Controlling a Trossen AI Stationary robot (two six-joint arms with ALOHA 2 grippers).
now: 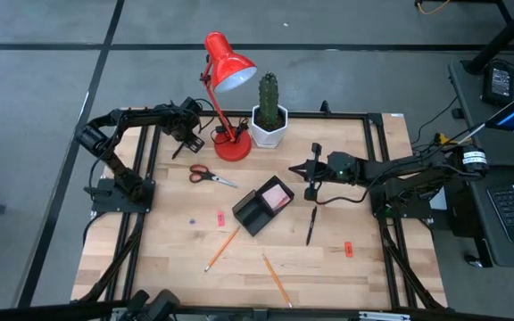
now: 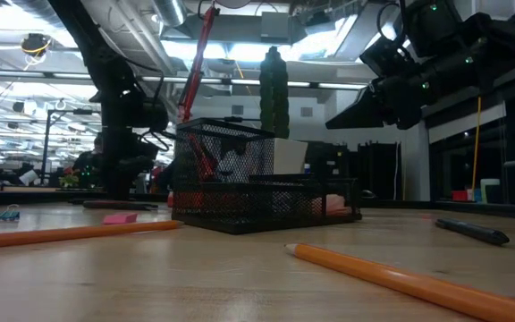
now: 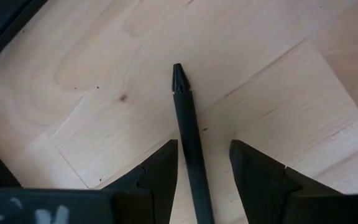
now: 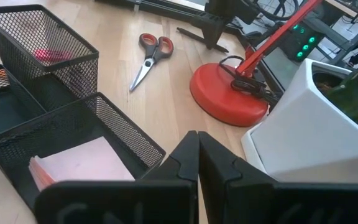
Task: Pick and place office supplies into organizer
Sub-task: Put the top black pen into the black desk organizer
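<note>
Table (image 1: 328,267): organizer (image 1: 255,212) central; pencils (image 1: 222,249) near front edge.

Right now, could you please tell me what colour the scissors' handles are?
Red with dark inner rims on the scissors; the right wrist view shows this best.

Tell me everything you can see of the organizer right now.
The organizer is a black wire-mesh tray with divided compartments: one taller bin, lower ones beside it. It stands upright mid-table, turned diagonally. A pink sticky-note pad lies in a low compartment; something red shows through the tall bin's mesh. Neither gripper touches it; the shut right gripper hovers nearby.
</note>
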